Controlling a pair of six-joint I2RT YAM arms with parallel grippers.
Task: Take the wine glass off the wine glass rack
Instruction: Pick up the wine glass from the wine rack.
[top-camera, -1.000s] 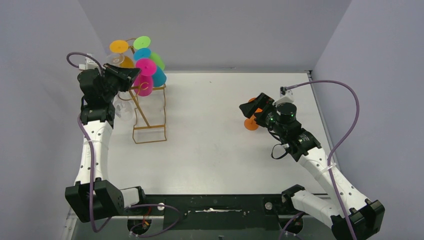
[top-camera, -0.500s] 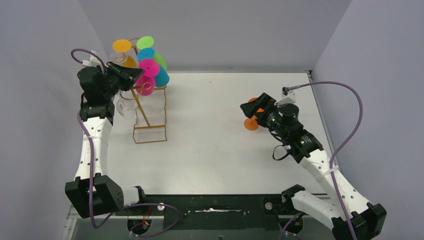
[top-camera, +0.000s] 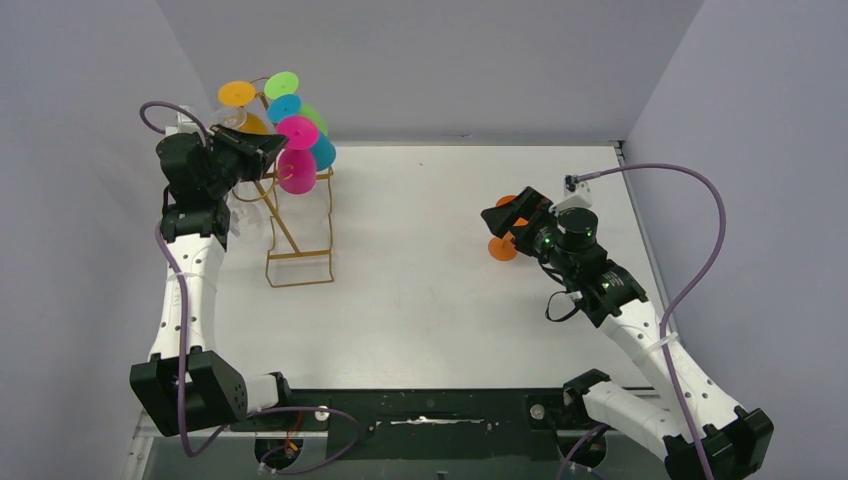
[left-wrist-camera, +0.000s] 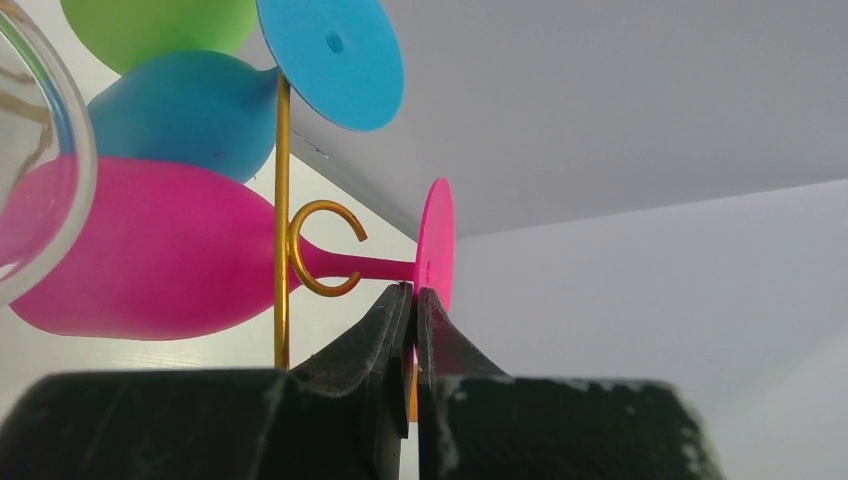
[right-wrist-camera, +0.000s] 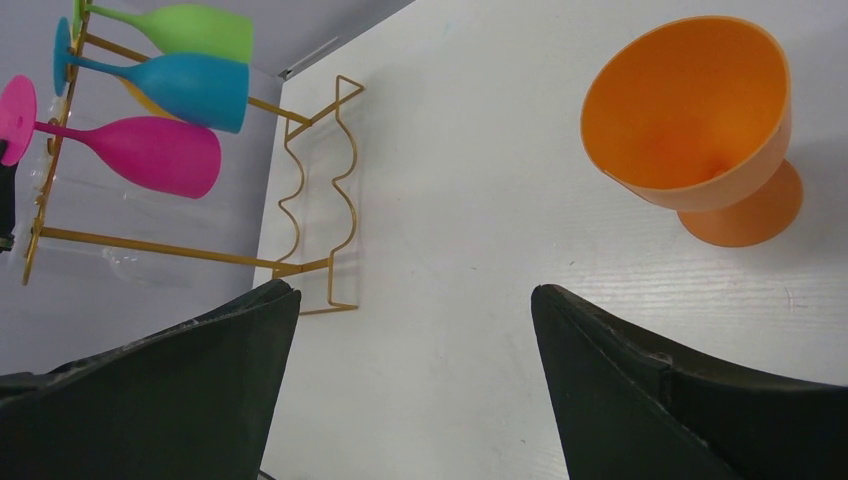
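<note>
1. White tabletop (right-wrist-camera: 470, 230) underneath; the pink wine glass (left-wrist-camera: 150, 250) hangs on the gold wire rack (left-wrist-camera: 282, 150), its stem just above my left gripper (left-wrist-camera: 411, 296).
2. Its fingers are pressed together, gripping the base of the pink glass.
3. Risk: nudging upward like that could knock the glass off its hook (left-wrist-camera: 325, 248).
4. My right gripper (right-wrist-camera: 415, 292) gapes wide, with an orange goblet (right-wrist-camera: 690, 120) ahead of it.

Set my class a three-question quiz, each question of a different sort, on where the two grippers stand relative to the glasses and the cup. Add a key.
1. True or false: the right gripper is shut on the orange cup.
2. Which colour of glass has its stem just above the left gripper? A green, B blue, C pink.
3. Fill in: the orange cup stands upright on the ___.
Key: 1 false, its jaws stand wide open. 2 C, the pink glass. 3 table.
</note>
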